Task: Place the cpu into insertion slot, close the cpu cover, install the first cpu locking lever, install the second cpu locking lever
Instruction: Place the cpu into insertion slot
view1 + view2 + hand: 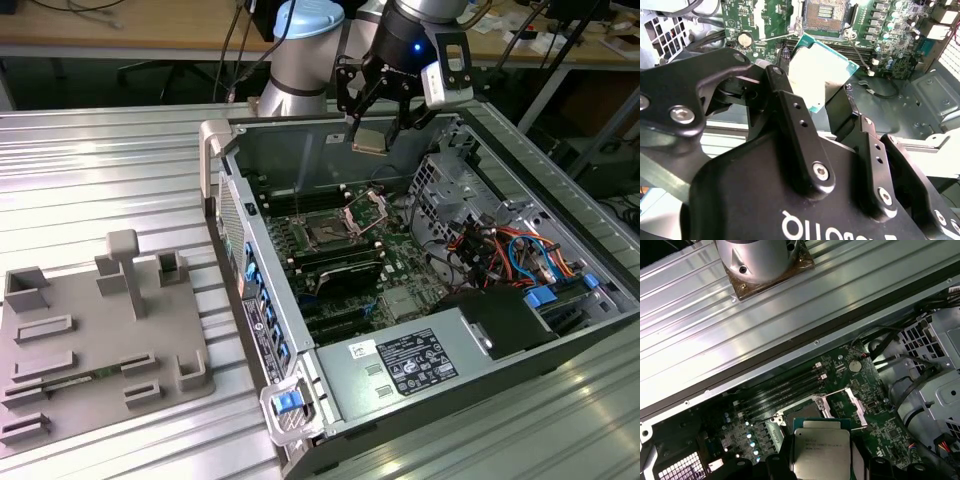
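Grey fixture tray [100,340]: lower left of the exterior view, on the ribbed table [100,170].
Computer case [300,150]: open, centre to right.
Insertion slot [326,232]: frame centre, dark middle exposed.
Cpu cover [366,208]: just right of the slot, tilted up open.
Cpu [368,140]: upper centre, in the air above the board; seen in both wrist views [822,75] [821,452].
Gripper [372,133]: 2 fingers pinched on the cpu's edges.
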`<state>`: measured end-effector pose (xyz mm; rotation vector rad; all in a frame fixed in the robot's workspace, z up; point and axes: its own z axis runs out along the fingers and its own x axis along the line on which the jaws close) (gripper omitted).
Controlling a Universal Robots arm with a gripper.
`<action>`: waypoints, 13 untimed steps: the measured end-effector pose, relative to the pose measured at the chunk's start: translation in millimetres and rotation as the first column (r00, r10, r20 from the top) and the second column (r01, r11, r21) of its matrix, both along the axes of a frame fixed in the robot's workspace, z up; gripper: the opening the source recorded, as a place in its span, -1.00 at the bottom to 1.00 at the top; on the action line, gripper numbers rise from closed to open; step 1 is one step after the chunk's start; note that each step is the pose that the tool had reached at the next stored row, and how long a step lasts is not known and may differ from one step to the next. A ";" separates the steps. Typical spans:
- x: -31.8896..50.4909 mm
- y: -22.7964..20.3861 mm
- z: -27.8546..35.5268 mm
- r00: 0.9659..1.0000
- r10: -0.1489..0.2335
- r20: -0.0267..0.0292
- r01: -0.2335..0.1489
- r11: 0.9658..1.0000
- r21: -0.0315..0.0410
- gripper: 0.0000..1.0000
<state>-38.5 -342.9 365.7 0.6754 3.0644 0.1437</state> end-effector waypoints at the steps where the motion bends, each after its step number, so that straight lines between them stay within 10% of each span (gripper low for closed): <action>1: 0.0 0.0 0.0 1.000 -0.001 0.000 0.001 1.000 0.000 0.09; 13: 0.0 0.0 -1.3 0.994 -0.109 0.000 0.109 0.994 0.000 0.09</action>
